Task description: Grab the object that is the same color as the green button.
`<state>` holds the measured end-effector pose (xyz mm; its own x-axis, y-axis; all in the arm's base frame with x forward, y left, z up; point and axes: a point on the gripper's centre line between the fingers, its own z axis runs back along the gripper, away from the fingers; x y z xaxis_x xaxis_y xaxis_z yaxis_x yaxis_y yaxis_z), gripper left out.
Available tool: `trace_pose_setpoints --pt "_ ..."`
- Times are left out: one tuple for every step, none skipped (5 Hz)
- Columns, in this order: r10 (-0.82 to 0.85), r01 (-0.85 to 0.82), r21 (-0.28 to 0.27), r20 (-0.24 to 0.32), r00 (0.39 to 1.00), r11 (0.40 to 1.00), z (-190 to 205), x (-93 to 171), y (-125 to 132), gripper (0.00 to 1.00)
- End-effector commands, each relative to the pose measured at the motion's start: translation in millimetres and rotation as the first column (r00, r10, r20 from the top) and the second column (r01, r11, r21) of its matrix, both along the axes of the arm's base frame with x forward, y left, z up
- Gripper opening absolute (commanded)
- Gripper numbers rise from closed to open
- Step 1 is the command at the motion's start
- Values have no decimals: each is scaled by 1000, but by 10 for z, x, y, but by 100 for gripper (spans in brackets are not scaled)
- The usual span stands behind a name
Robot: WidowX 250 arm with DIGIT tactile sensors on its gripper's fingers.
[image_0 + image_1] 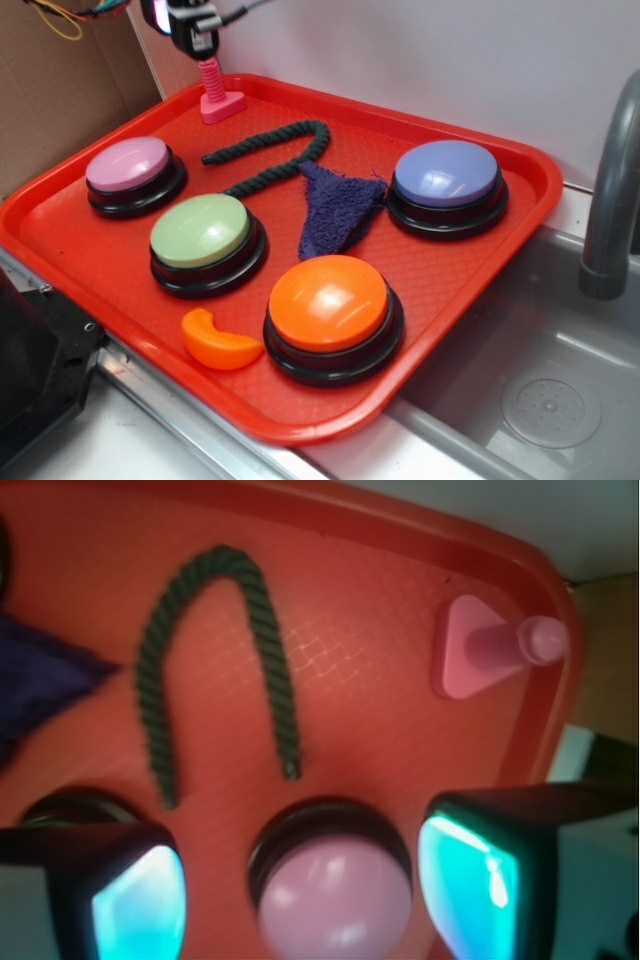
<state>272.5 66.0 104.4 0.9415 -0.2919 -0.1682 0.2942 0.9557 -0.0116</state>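
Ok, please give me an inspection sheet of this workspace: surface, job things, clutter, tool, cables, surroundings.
Surface: red plastic tray beside a steel sink.
Job things: dark green twisted rope lies bent in a U, untouched; pale green domed button in front of it.
Clutter: pink button, purple-blue button, orange button, purple terry cloth scrap, orange curved piece, pink cone-shaped peg.
Tool: tool open, above the pink button, holding nothing.
Cables: coloured wires at top left.
Surroundings: grey faucet, cardboard, white wall.
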Motion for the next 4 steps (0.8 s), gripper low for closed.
trace_pose_setpoints --pt "4 -4 24 8 1000 1000 -326 135 115 100" --pt "-6 7 35 -10 1000 999 -442 139 90 100" --pt "-13 14 51 -15 1000 999 -485 115 65 100" --pt "-22 22 48 6 1000 999 -421 82 19 100"
